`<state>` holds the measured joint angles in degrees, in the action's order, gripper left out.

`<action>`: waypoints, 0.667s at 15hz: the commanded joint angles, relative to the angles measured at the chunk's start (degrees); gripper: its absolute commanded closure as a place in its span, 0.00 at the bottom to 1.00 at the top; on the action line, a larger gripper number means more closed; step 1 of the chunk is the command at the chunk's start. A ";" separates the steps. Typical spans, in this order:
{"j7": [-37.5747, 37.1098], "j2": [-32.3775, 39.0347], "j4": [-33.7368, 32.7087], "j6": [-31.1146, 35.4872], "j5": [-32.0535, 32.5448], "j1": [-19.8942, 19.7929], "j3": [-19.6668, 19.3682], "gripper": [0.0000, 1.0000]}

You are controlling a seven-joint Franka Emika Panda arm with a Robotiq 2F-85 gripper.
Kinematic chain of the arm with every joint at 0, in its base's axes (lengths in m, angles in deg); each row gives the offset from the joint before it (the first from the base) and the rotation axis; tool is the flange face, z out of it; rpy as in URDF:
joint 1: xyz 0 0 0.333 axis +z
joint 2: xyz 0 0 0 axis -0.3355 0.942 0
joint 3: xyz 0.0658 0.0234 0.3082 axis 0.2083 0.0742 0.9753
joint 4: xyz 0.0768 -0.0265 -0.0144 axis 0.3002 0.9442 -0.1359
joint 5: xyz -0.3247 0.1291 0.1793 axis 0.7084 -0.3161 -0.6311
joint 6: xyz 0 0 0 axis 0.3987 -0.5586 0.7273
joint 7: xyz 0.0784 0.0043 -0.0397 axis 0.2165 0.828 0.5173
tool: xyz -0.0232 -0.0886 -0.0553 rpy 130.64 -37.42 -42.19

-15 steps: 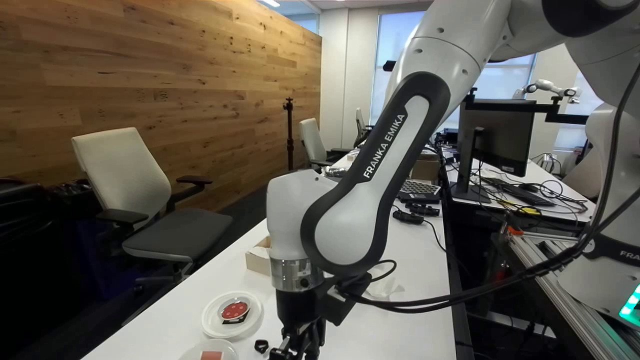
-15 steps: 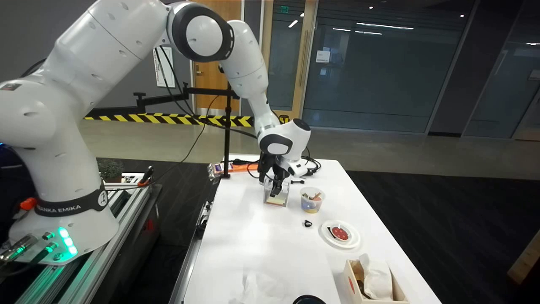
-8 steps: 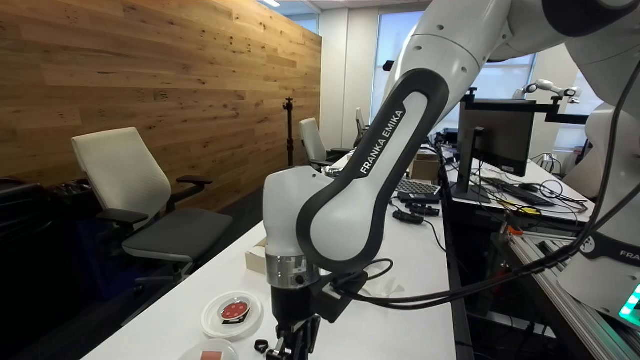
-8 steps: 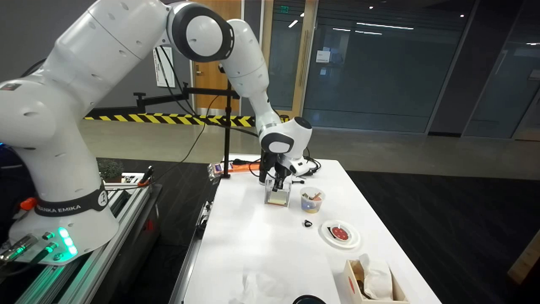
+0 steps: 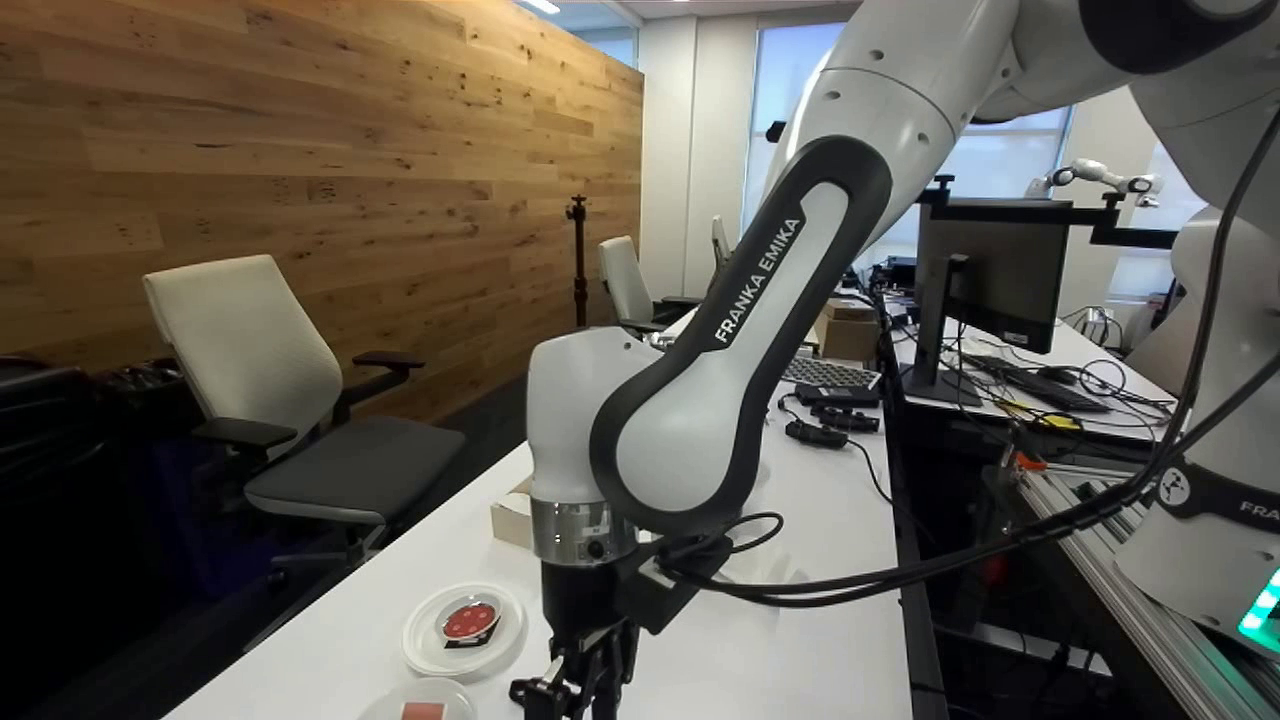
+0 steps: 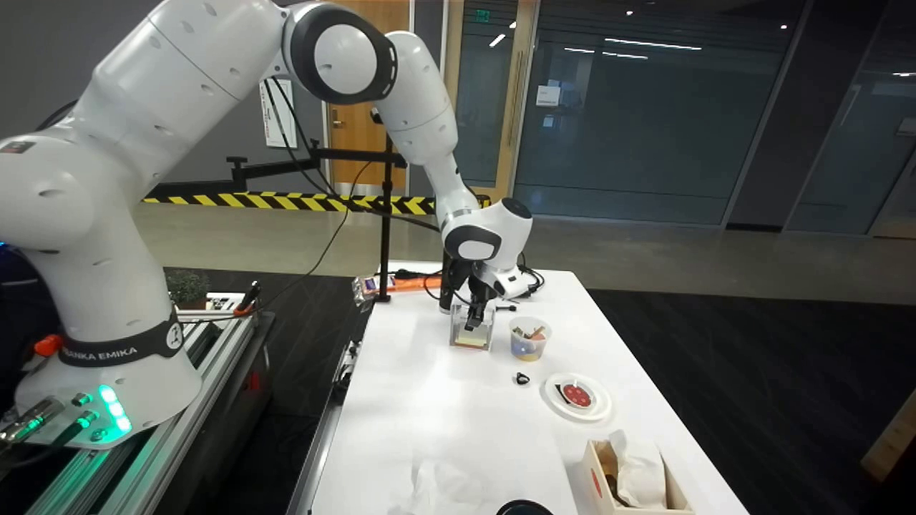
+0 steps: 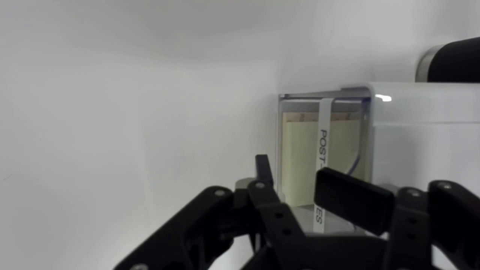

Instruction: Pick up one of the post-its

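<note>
The gripper [image 7: 292,172] is spreading apart again near the post-its [image 7: 301,153], pinching nothing, so picking is probably still waiting.

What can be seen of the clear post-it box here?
The post-it box looks like clear rigid plastic, rectangular, thin-walled. A white label strip reads "POST-", then "ES" after a hidden stretch. Pale yellow post-its show inside. It stands on the white table; in the wrist view the open tool partly hides it, contact unclear.
</note>
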<state>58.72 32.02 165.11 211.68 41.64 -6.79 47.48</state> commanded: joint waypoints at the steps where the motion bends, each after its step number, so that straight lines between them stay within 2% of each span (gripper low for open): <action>1: -2.37 -2.54 3.57 2.54 -1.59 -0.64 -0.89 0.33; 6: -4.45 -4.03 7.63 6.43 -3.36 -1.54 -1.04 0.01; 10: -2.24 -4.52 10.31 9.66 -5.61 -3.96 1.76 0.00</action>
<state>54.89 29.97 171.30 218.43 39.46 -8.48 46.50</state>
